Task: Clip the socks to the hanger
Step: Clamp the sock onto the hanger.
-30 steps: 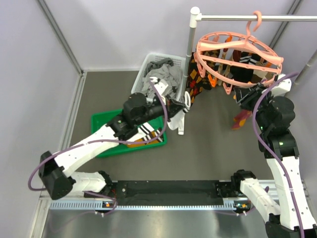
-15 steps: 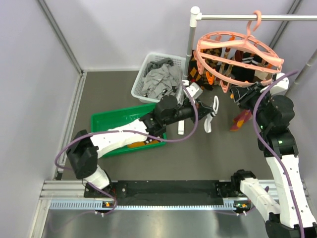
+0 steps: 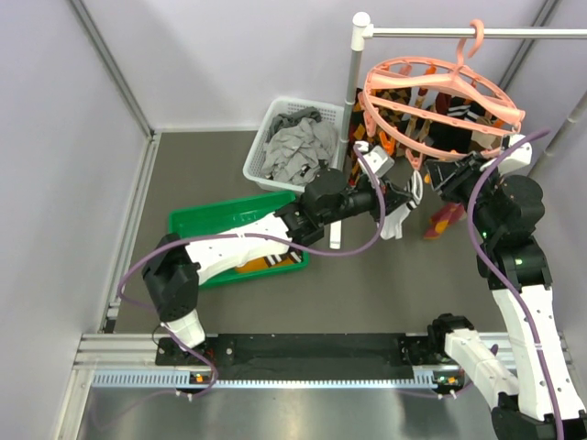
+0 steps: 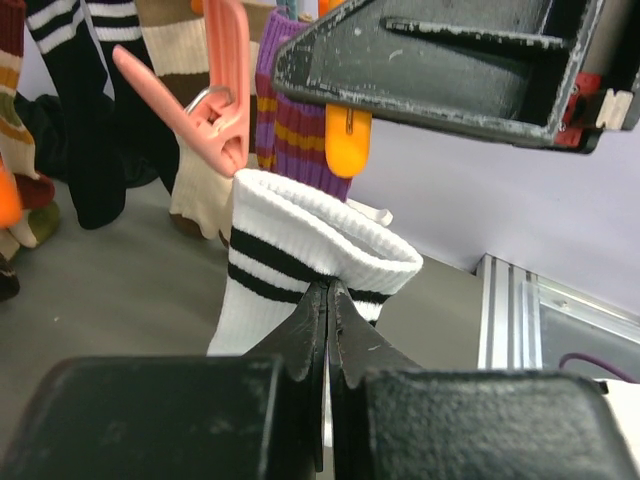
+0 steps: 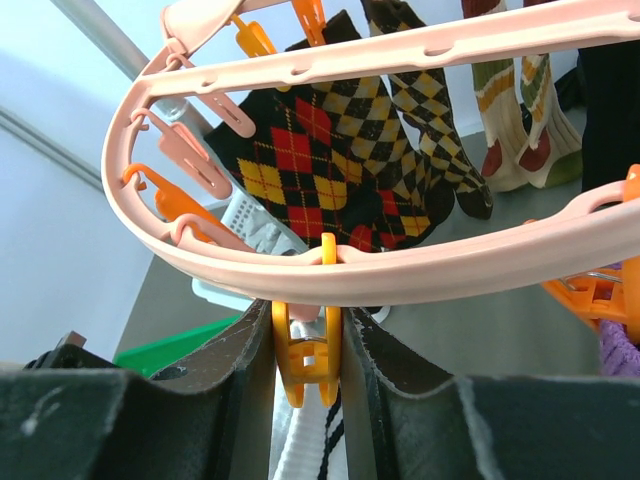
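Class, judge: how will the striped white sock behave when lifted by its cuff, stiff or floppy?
Probably floppy: the sock droops below the left hand. Likely light: a thin pinch holds it. Ribbed knit probably resists slipping.

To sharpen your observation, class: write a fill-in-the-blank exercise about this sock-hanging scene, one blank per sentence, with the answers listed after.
1. The left gripper is shut on a white ribbed sock with ____ stripe bands.
2. The right gripper closes around an ____ plastic clip on the salmon-pink ring-shaped plastic hanger.
3. That hanger's hook sits over the white metal ____.
4. The white plastic basket holds ____ garments.

Answers: black; orange; rail; grey.
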Robot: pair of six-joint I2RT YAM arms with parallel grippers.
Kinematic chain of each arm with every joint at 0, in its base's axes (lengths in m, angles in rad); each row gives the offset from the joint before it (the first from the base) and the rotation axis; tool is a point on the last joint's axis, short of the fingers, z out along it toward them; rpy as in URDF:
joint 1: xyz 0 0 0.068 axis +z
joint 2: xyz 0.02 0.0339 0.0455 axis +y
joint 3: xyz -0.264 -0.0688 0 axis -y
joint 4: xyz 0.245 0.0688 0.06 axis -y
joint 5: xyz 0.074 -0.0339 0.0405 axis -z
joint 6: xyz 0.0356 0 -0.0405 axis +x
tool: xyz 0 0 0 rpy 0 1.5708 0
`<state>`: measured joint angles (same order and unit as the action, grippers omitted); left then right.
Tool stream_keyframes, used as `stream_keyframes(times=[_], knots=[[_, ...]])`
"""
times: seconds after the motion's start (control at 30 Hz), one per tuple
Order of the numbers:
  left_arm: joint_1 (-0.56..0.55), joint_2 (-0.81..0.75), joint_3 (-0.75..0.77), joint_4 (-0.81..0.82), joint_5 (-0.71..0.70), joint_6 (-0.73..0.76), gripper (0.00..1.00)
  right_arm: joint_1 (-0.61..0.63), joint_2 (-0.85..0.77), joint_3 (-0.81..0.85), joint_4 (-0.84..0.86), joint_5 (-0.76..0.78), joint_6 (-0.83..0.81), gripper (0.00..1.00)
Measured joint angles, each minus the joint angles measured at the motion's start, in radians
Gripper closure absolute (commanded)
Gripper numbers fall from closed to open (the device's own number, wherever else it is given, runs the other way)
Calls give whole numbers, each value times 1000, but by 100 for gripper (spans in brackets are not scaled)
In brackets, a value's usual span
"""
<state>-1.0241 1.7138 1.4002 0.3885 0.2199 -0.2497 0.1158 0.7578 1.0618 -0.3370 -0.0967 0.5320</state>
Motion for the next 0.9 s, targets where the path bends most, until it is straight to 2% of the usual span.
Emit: stream_keyframes(times=[0.9], knots=[[-11, 47, 81, -68, -4, 43, 100, 0, 3, -1, -5, -7, -34, 100]])
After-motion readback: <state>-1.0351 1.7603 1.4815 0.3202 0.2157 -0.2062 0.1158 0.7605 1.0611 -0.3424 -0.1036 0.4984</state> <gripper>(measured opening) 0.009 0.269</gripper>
